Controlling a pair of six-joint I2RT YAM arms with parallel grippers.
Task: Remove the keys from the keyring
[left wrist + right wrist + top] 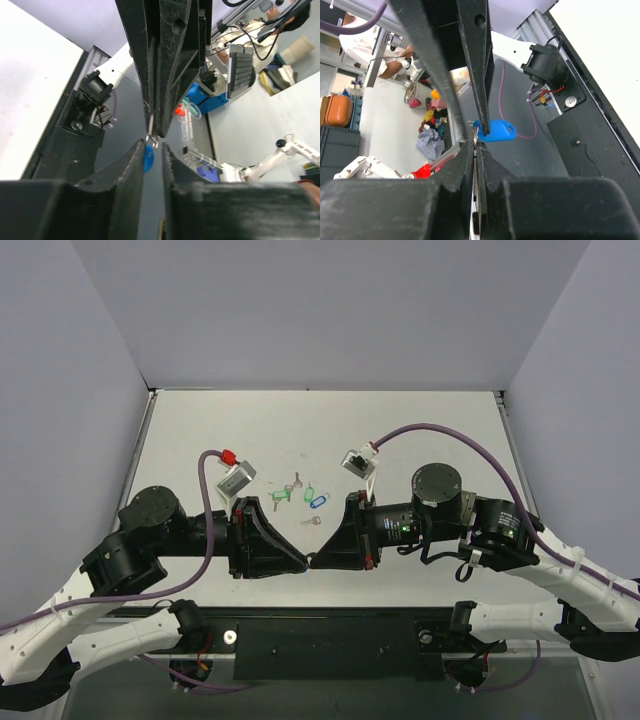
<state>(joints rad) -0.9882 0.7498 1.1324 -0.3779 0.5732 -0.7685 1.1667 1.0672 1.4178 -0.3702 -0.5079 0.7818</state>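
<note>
Find the left gripper (303,563) and the right gripper (318,560) meeting tip to tip over the near part of the table (430,430). Read the right gripper as pressed together on a thin silver key (151,125), held edge-on between its fingers and projecting just past the tips. Note the thin ring (154,143) at the end of that key, directly at the left fingertips. Read the left gripper as nearly closed, with a narrow gap; blue tag (499,131) partly inside that gap, against one finger; impossible to tell whether pinched or merely touching. Beyond both sets of fingertips, well apart on the table: a loose key (312,521), then a second blue tag (318,501) just beside green tags (281,496).
</note>
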